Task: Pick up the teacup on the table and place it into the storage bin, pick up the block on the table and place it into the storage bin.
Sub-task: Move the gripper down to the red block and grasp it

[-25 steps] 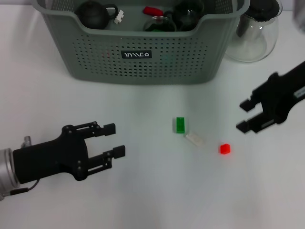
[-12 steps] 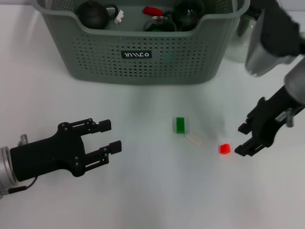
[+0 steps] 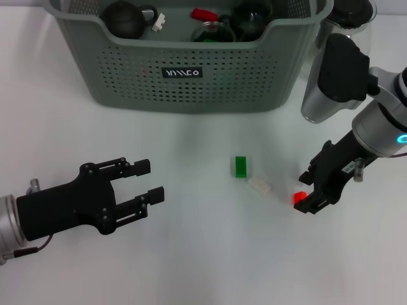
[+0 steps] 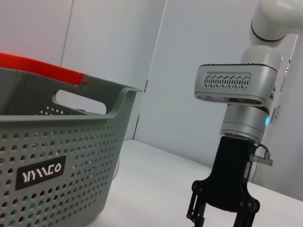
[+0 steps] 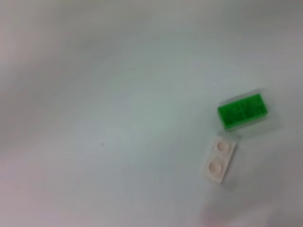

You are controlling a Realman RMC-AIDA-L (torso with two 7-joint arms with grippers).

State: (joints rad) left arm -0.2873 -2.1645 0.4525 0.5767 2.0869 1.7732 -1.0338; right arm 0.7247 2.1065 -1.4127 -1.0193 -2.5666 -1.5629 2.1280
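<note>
Right gripper, jaws open, has descended to straddle the red block; left gripper stays open, hovering over the table.

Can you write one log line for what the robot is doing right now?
right hand: open, around red block | left hand: open, idle above table | storage bin: behind

the only lettering i can read is on the storage bin: a small black label on its front wall with white letters, roughly "yimco".
</note>
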